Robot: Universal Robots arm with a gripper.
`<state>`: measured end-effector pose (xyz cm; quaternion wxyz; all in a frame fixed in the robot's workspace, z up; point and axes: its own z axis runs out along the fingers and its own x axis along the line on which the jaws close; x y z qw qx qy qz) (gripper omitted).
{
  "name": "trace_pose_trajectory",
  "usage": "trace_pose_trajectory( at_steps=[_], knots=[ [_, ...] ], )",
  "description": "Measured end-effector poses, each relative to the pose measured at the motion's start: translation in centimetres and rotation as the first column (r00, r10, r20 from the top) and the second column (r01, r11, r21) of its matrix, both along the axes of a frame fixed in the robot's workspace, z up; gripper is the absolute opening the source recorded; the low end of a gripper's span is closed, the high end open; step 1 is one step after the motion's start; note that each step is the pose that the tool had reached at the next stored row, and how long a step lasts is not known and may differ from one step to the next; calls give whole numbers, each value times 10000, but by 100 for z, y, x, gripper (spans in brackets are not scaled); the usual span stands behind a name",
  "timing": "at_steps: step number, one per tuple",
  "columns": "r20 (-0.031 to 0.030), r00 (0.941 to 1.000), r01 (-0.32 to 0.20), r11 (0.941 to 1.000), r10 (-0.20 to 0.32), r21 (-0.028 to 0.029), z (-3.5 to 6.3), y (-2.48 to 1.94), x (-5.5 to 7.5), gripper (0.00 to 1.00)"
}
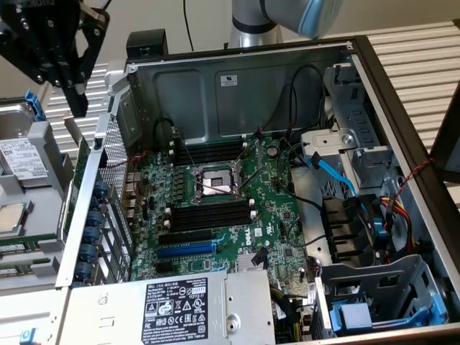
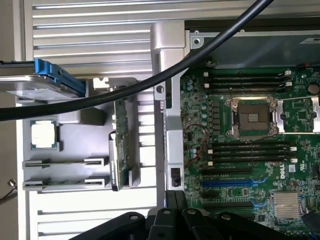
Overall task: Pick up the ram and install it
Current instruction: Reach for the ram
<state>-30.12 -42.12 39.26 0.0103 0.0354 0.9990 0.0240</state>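
The ram (image 2: 121,142) is a thin green board standing on its edge in a grey holder (image 2: 75,120) beside the open computer case. In the exterior view the ram (image 1: 79,180) shows just outside the case's wall on the exterior view's left. My black gripper (image 1: 75,100) hangs above it, apart from it, shut with nothing in it. The wrist view has the closed fingertips (image 2: 174,200) near the case wall. The motherboard (image 1: 230,230) lies flat inside the case, with long black slots (image 1: 208,215) on both sides of the processor socket (image 1: 215,183).
A hard drive (image 1: 21,158) in a blue bracket and a loose processor chip (image 1: 8,215) rest on the grey holder. A blue slot (image 1: 185,249), a power supply (image 1: 180,305) and drive cages (image 1: 374,295) sit in the case. A black cable (image 2: 150,82) crosses the wrist view.
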Motion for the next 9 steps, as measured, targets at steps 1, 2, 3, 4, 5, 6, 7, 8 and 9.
trace_pose_trajectory(
  at_steps=[1,2,3,4,5,6,7,8,9],
  knots=[
    [0,10000,-1,10000,1,0,0,-8,-46,11],
    [0,10000,0,10000,0,0,0,-15,-89,11],
    [1,10000,0,10000,0,1,-1,-23,-138,11],
    [1,10000,0,10000,0,1,-1,-30,-180,11],
    [0,10000,0,10000,0,0,-1,-39,-228,11],
    [0,10000,1,10000,-1,0,-1,-47,-273,11],
    [0,10000,0,10000,0,0,-1,-55,-319,11],
    [-1,10000,-1,10000,1,0,-1,-63,-364,11],
    [0,10000,-1,10000,1,0,-1,-71,-409,11]
  ],
)
